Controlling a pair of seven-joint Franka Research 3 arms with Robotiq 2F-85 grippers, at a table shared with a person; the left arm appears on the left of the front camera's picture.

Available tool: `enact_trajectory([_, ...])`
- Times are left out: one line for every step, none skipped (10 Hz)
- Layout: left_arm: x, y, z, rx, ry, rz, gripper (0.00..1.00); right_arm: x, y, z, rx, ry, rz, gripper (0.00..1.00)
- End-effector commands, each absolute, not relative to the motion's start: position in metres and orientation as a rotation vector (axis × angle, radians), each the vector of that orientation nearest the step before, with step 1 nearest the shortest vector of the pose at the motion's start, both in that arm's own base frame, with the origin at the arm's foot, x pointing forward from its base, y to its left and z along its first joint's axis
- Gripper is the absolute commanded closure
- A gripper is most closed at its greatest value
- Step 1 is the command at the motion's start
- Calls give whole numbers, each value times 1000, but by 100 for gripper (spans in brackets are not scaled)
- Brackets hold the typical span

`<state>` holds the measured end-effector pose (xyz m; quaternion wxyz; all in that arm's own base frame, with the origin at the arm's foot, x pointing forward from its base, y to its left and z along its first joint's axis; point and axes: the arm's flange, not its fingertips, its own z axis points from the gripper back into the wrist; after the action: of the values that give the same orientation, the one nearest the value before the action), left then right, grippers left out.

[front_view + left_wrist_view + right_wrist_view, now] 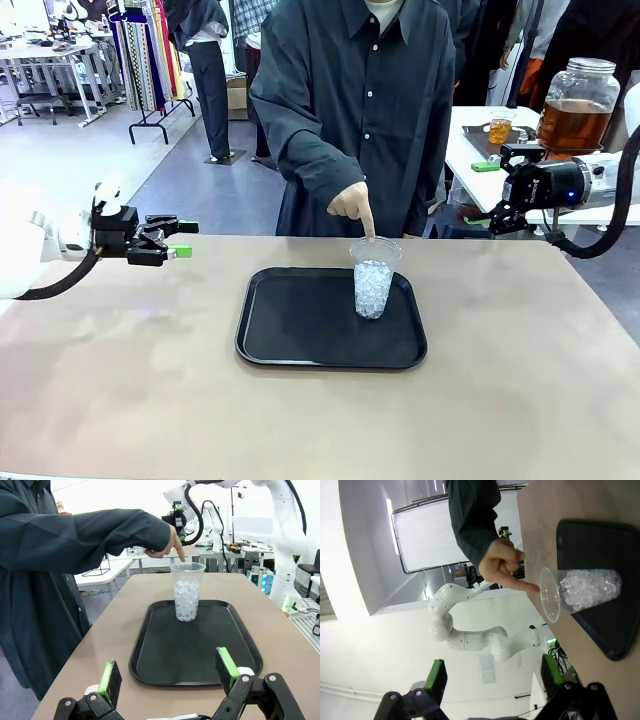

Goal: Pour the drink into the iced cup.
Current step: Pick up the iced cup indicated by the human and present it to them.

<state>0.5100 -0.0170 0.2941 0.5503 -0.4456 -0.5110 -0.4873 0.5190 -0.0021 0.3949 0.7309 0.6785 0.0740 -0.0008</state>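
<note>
On the black tray (300,330), the ice-filled clear plastic cup (374,278) is pointed out by the person's hand (352,204), seemingly as pour target; left gripper (184,239) and right gripper (505,188) are held with jaws wide apart.

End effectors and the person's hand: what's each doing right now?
Left end effector: open, empty.
Right end effector: open, empty.
Person's hand: index finger pointing at the rim of the iced cup, holding nothing.
</note>
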Motion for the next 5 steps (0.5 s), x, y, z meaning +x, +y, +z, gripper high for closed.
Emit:
enact_trajectory([510,-18,296,-1062,-1211,-1148,0,518,-2,396,1495,156,1,0])
enact_trajectory([510,-18,296,-1062,-1211,-1148,0,518,-2,396,1495,156,1,0])
enact_trajectory([510,-18,296,-1062,-1211,-1148,0,518,-2,396,1495,156,1,0])
enact_trajectory([510,-18,296,-1062,-1211,-1148,0,518,-2,396,1495,156,1,0])
enact_trajectory([510,-18,296,-1062,-1211,-1148,0,518,-2,396,1495,156,1,0])
